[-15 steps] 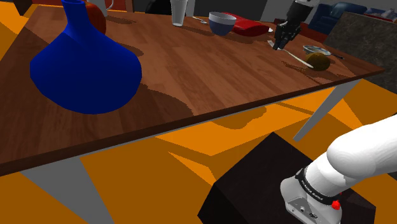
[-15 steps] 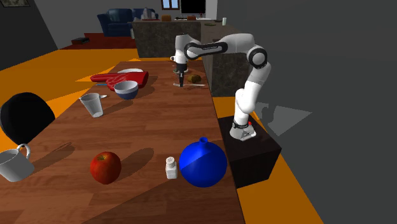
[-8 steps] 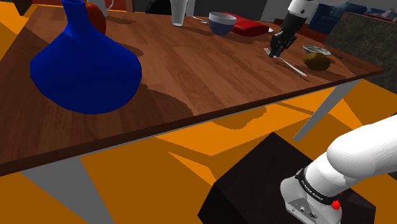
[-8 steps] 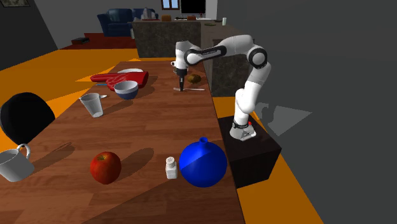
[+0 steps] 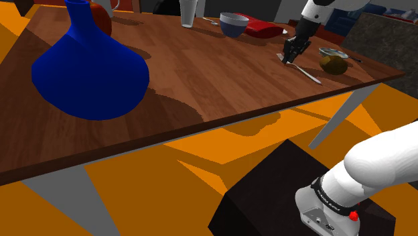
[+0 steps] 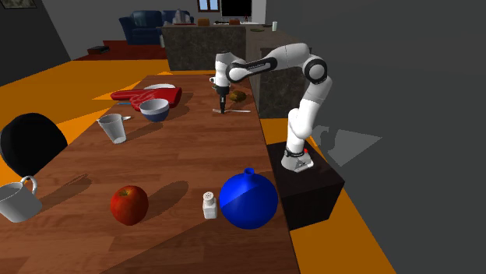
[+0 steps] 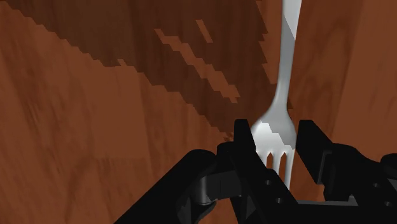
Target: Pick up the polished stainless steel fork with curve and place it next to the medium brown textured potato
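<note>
Wooden table: gripper low over it, pointing down. Fingers narrowly apart, flanking the tine end of the silver fork, which lies flat on the table. Brown potato sits near the gripper, beside the fork's handle.

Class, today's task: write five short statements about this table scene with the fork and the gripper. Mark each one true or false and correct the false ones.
1. The fork lies on the wooden table. True.
2. The gripper straddles the fork's handle end. False: its open fingers stand on either side of the tined end.
3. The vase is red. False: it is blue.
4. The apple sits beside the potato. False: it is near the salt shaker, far from the potato.
5. The potato lies apart from the fork. True.
</note>
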